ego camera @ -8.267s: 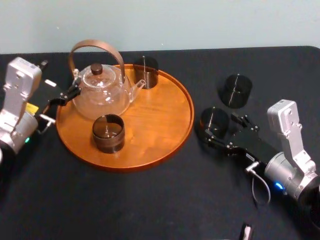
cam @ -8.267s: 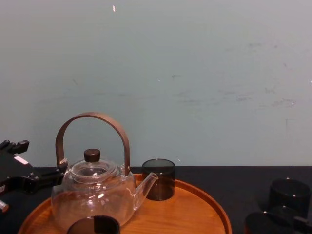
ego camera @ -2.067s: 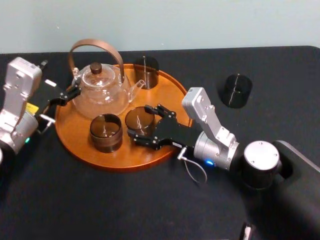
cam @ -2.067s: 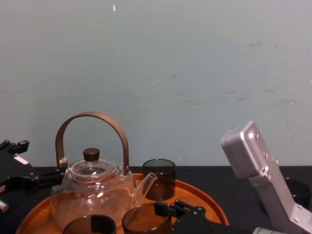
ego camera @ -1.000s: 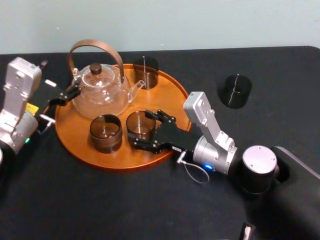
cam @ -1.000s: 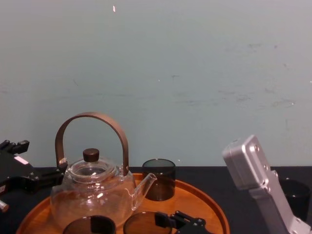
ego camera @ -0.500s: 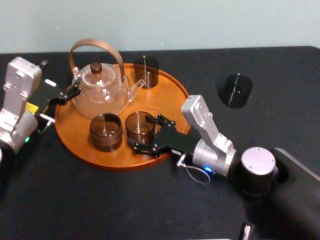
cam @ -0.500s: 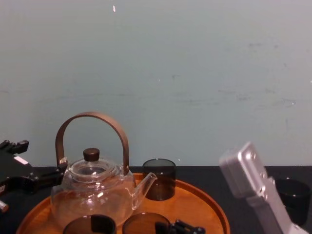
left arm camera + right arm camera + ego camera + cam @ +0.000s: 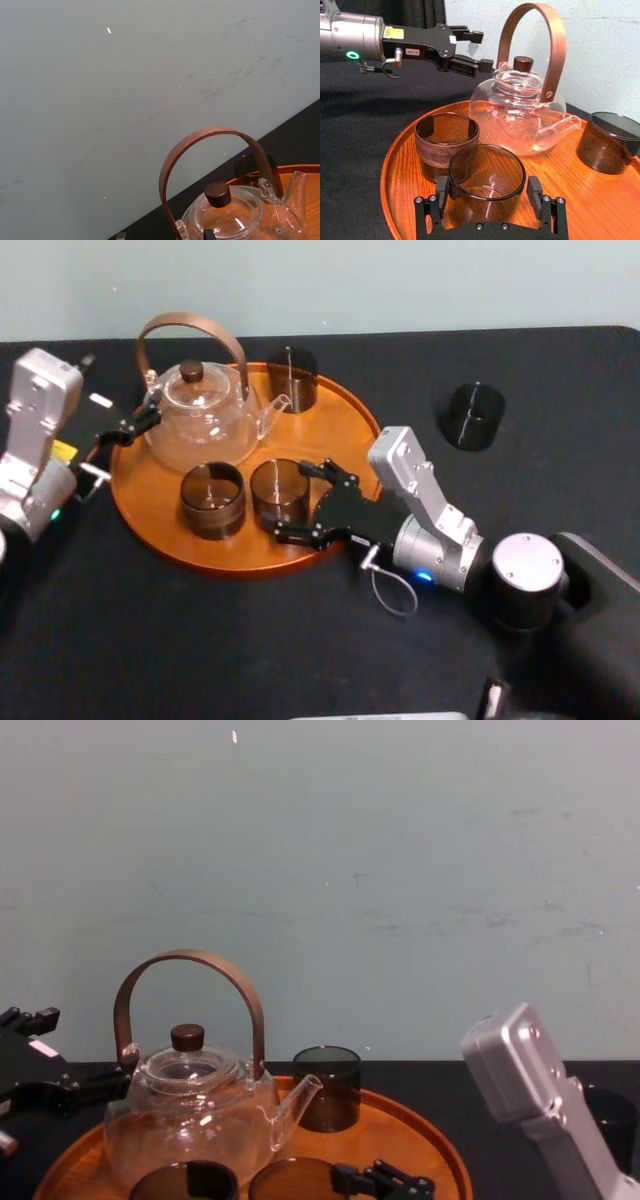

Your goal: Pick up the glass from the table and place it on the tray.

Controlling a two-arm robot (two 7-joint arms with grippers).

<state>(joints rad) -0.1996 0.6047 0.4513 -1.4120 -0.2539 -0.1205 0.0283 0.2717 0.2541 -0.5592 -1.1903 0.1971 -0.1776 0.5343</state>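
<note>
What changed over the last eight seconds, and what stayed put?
The right gripper carried a glass from the table leftward onto the tray, beside the front glass, and remains around it. The teapot, left gripper and far table glass stayed put.

The right gripper point(image 9: 488, 184) in the foreground has its fingers point(image 9: 441, 190) spread either side of a smoky glass point(image 9: 486, 172) standing on the orange-brown tray point(image 9: 600, 200), with a second glass point(image 9: 446, 142) just beside it, a teapot point(image 9: 517, 112) and third glass point(image 9: 607, 142) behind, and the left gripper point(image 9: 481, 49) parted near the teapot.
</note>
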